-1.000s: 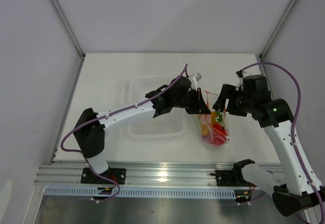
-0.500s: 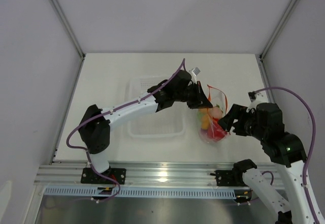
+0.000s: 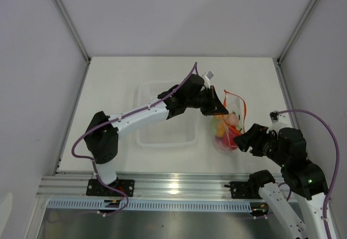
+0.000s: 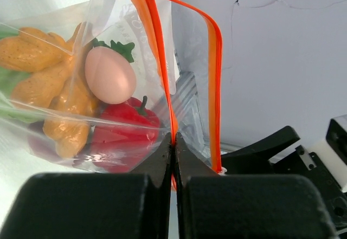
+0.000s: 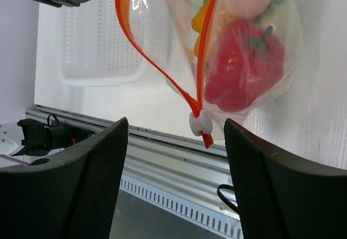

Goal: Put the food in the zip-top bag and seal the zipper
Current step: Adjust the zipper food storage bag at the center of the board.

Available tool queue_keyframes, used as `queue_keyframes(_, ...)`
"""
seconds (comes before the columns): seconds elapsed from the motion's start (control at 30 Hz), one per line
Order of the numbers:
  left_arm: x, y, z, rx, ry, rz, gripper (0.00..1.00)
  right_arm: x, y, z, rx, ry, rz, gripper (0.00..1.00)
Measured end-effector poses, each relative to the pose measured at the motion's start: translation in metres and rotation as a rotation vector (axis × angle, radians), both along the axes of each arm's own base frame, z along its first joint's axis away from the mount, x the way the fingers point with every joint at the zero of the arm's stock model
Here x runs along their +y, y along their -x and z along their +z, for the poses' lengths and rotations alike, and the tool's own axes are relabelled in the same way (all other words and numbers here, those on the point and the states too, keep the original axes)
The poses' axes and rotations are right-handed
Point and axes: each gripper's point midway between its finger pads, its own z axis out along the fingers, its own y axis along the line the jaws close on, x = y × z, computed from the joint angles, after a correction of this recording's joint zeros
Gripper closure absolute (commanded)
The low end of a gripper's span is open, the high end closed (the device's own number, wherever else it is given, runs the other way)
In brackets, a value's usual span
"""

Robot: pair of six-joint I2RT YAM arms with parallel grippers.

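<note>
The zip-top bag (image 3: 227, 130) hangs clear and floppy from my left gripper (image 3: 218, 107), which is shut on one side of the orange-red zipper (image 4: 172, 133). The mouth gapes, and the other strip (image 4: 217, 60) stands apart. Inside lies the food: a red bell pepper (image 4: 123, 137), a pink round piece (image 4: 110, 75) and an orange-yellow lumpy piece (image 4: 59, 106). My right gripper (image 5: 176, 121) is open at the bag's near right end (image 3: 244, 139). The white slider (image 5: 199, 122) hangs between its fingers without touching them. The pepper (image 5: 246, 68) shows through the plastic.
A rigid clear tray (image 3: 165, 117) sits left of the bag, under the left forearm, and also shows in the right wrist view (image 5: 100, 44). The aluminium rail (image 3: 173, 187) runs along the near edge, close below the right gripper.
My right gripper has swung from the bag's far right side down to its near end, at the slider. The left gripper has shifted slightly back, still holding the strip.
</note>
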Motion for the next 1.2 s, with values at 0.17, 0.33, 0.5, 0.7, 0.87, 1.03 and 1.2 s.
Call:
queue_keyframes(0.17,-0.003,0.0,0.003,0.011,0.02,0.0,0.99,-0.004,0.001,-0.02,0.048,-0.017,-0.055,0.35)
queue_keyframes(0.33,-0.005,0.001,0.003,0.027,0.032,-0.007,0.99,-0.009,0.005,-0.035,0.045,-0.054,-0.109,0.43)
queue_keyframes(0.5,-0.007,0.001,0.002,0.034,0.041,-0.011,0.99,-0.015,-0.002,-0.039,0.029,-0.057,-0.169,0.53)
queue_keyframes(0.7,-0.008,0.0,0.002,0.03,0.049,-0.013,0.99,-0.015,-0.013,-0.039,0.029,-0.053,-0.187,0.54)
queue_keyframes(0.87,-0.008,0.001,0.002,0.03,0.055,-0.022,0.99,-0.014,-0.022,-0.043,0.052,-0.039,-0.197,0.67)
queue_keyframes(1.03,-0.008,0.002,0.001,0.033,0.057,-0.029,0.99,-0.015,-0.024,-0.045,0.065,-0.034,-0.211,1.0)
queue_keyframes(1.2,-0.007,0.002,-0.005,0.027,0.07,-0.037,0.94,-0.017,-0.025,-0.045,0.065,-0.031,-0.225,1.0)
